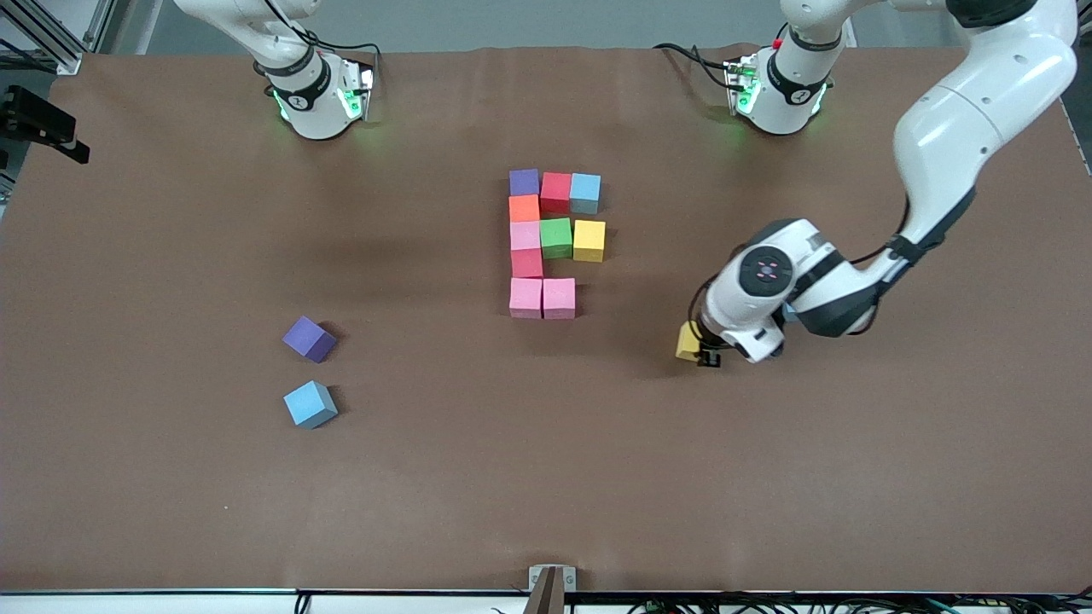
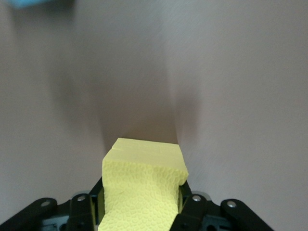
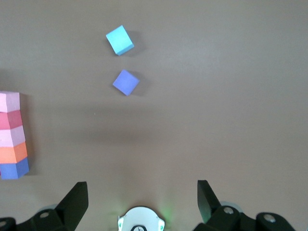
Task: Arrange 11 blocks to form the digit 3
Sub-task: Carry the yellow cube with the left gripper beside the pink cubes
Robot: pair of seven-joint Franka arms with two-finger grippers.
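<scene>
A: Step in hand?

B: Pickup of the last piece for the figure. The left gripper (image 1: 701, 351) sits low at the worktop (image 1: 171, 477), toward the left arm's end, its jaws closed tight on a yellow block (image 1: 688, 339). In the left wrist view the foam (image 2: 143, 187) bulges between the fingers (image 2: 188, 211), so the grip looks firm. I cannot tell whether the cube has left the surface.

A: And the figure?

B: The digit 3 (image 1: 553, 244) lies mid-worktop with ten cubes: the top bar and the middle bar are full, joined down the side toward the right arm's end. The bar nearest the front camera has only two pink cubes; the empty slot is beside the outer pink block (image 1: 560, 298), toward the left arm's end.

A: Next move?

B: Lift, carry over to that gap, square the cube to the row and set it touching the pink one without nudging the bar.

A: The other arm?

B: The right gripper (image 3: 142, 197) waits up near its base, jaws spread wide and empty. A loose purple block (image 1: 309, 338) and a light blue block (image 1: 310, 404) lie toward its end, apart from the figure; I judge them spare.
</scene>
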